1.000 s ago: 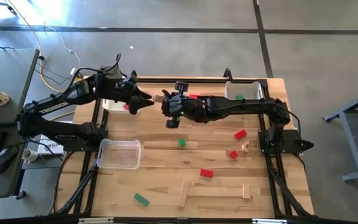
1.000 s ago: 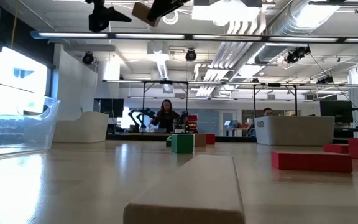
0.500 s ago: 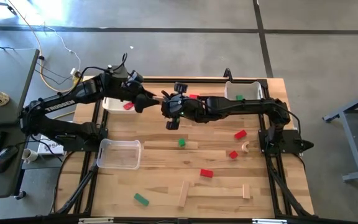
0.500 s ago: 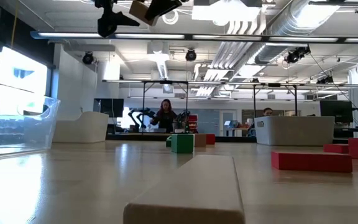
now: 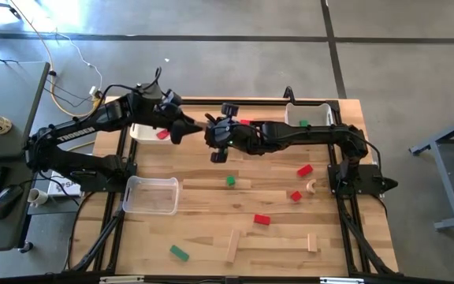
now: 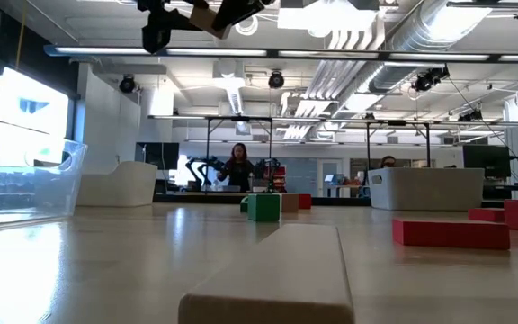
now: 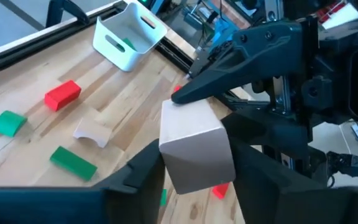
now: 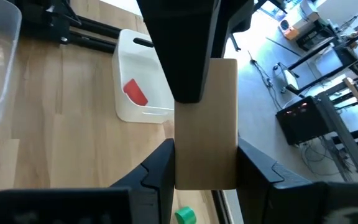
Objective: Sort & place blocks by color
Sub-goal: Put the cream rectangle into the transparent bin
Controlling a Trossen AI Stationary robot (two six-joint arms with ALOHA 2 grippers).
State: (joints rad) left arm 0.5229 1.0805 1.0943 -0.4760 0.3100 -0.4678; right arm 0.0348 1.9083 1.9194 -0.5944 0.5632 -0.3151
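Note:
A plain light wood block [image 7: 194, 146] hangs in the air over the table's far left part, between my two grippers. My left gripper [image 5: 187, 126] reaches it from the left and is closing on it. My right gripper [image 5: 210, 126] reaches it from the right and is shut on it. In the low view the block [image 6: 207, 16] shows at the top edge, high above the table. Red, green and wood blocks lie scattered on the table, among them a green cube [image 5: 230, 181]. My left gripper is closing on two opposite side faces of the block [image 7: 174, 171] between its two fingers, at the end nearer the table's left. The fingers come slanting down from the left. The block is lifted clear of the table. My right gripper pinches the block's other pair of side faces [image 8: 188, 168] between its two fingers, coming slanting down from the table's right. One fingertip [image 7: 188, 93] shows on the block's far corner in the left wrist view. The block is clear of the table.
A white bin [image 5: 142, 134] with a red block [image 5: 162, 134] stands just below the grippers at the far left. Another white bin [image 5: 315, 113] with a green block stands at the far right. A clear bin [image 5: 150, 195] sits at the left, nearer.
My left gripper has moved toward the right gripper, with its open fingers coming around the block, and is now closing on it. My right gripper has kept still with the block.

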